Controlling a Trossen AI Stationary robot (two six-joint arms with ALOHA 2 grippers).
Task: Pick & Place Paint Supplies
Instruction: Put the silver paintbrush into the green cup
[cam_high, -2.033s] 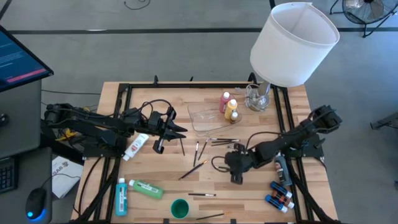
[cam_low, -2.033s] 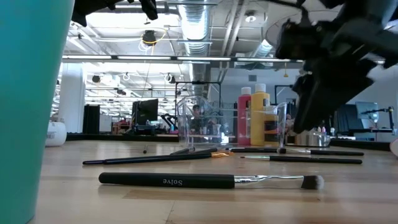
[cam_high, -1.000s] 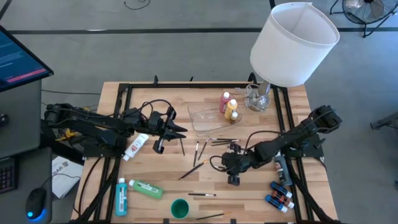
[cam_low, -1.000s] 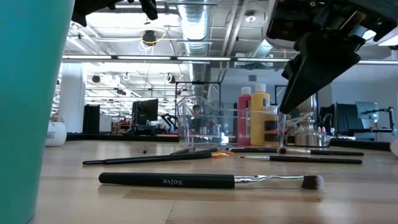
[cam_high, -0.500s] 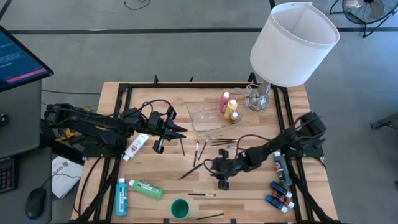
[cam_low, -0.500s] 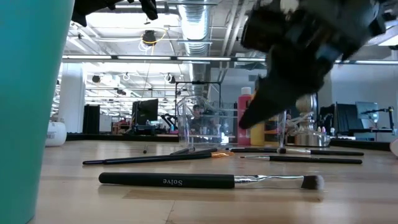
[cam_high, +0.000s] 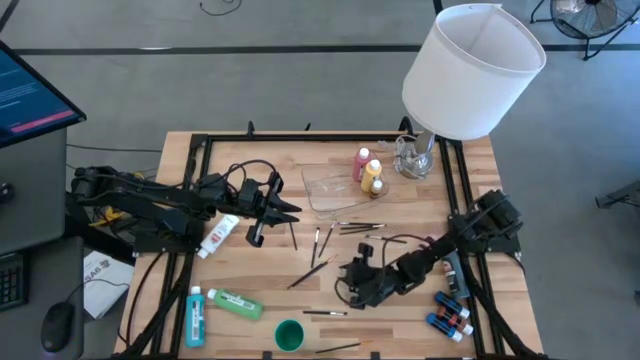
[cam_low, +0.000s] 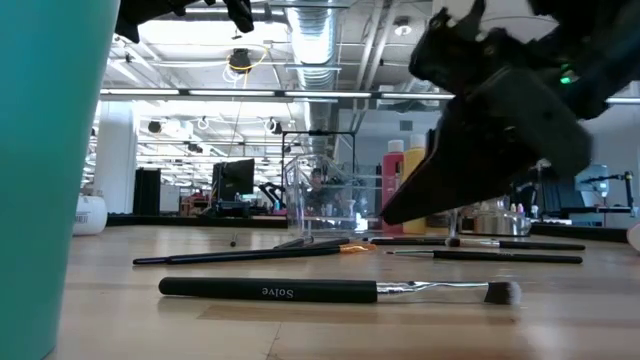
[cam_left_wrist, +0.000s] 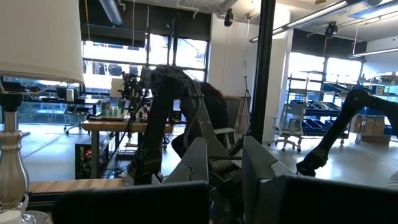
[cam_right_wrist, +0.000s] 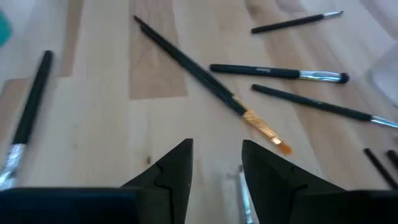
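Right pincer (cam_right_wrist: 214, 163) part-open over bare wood — holding nothing, orange-tipped brush (cam_right_wrist: 205, 81) just ahead, left pincer (cam_high: 290, 212) shut

We find the high view evenly and brightly lit from overhead, with soft, short shadows under the arms and the white lampshade (cam_high: 473, 70), which shows no glare. In the low view, ceiling strip lights in the room behind blow out to white; the right gripper (cam_low: 480, 150) is a dark, backlit, smeared mass, and the teal cup (cam_low: 45, 170) at the edge is a blurred slab. Beneath that gripper, the nearest brush (cam_low: 340, 291) is sharp. The left wrist view is dim, with bright windows beyond. The right wrist view is washed out and soft, with the brushes ahead of the right gripper (cam_right_wrist: 216, 163) blurred.
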